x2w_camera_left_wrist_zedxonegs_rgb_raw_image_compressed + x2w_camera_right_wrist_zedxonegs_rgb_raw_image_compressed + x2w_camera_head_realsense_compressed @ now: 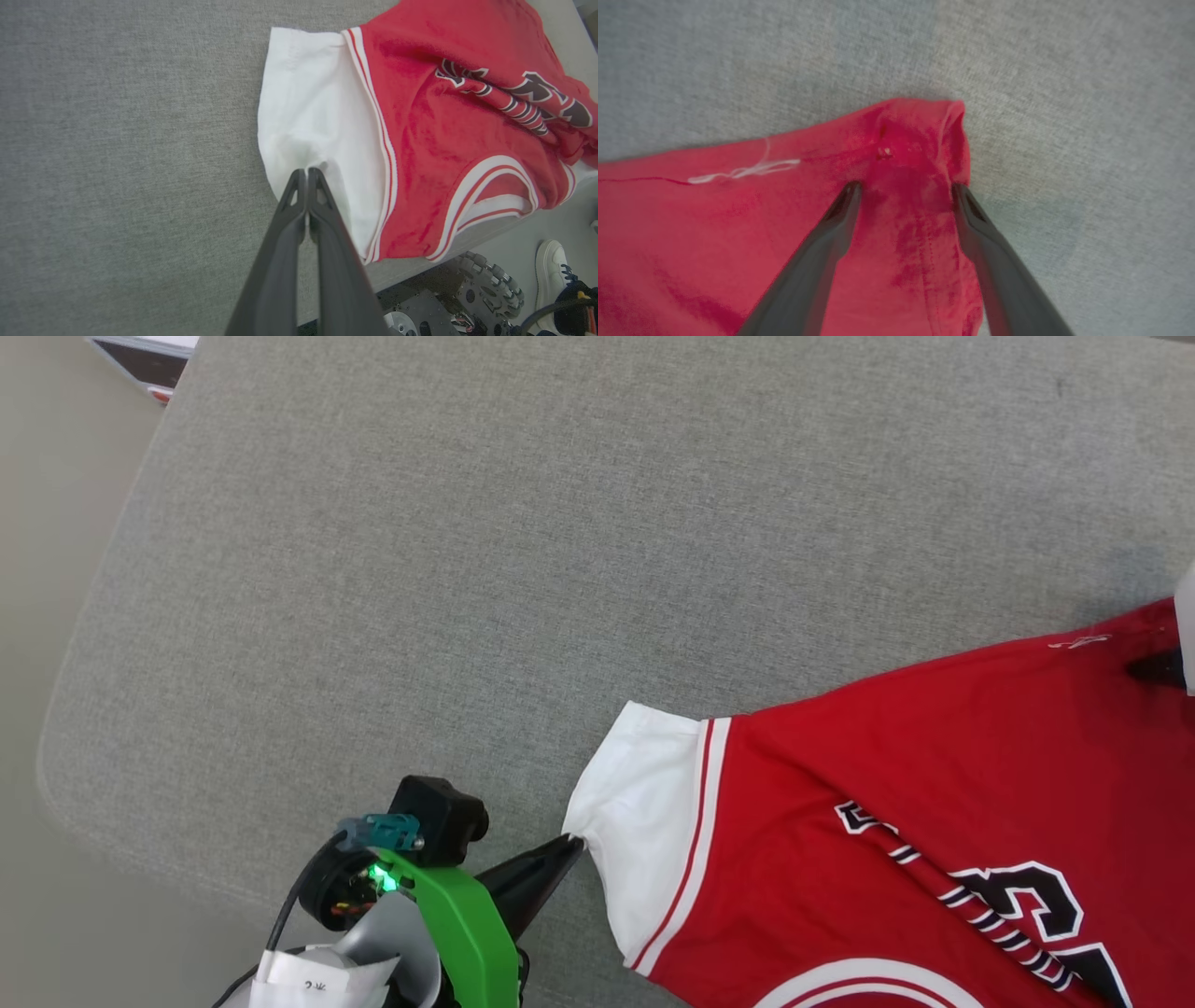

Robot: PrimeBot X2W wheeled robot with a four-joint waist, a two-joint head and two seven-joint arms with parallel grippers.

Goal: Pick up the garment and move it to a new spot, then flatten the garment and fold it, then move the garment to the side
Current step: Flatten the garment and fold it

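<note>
The red garment (915, 775) lies spread at the lower right of the grey padded surface (523, 569), its black lettering facing up. Its white sleeve (644, 812) points left. My left gripper (571, 846) is shut on that sleeve's edge; in the left wrist view the two dark fingers (308, 173) meet on the white cloth (317, 121). My right gripper (906, 189) is open over a bunched red corner of the garment (920, 135), one finger on each side of it. In the head view a dark fingertip (1156, 667) of the right gripper shows at the right edge.
The padded surface's rounded edge (65, 709) runs down the left, with floor beyond it. A flat box (149, 359) sits at the top left. Below the near edge I see my wheeled base (486, 289) and a person's white shoe (551, 266).
</note>
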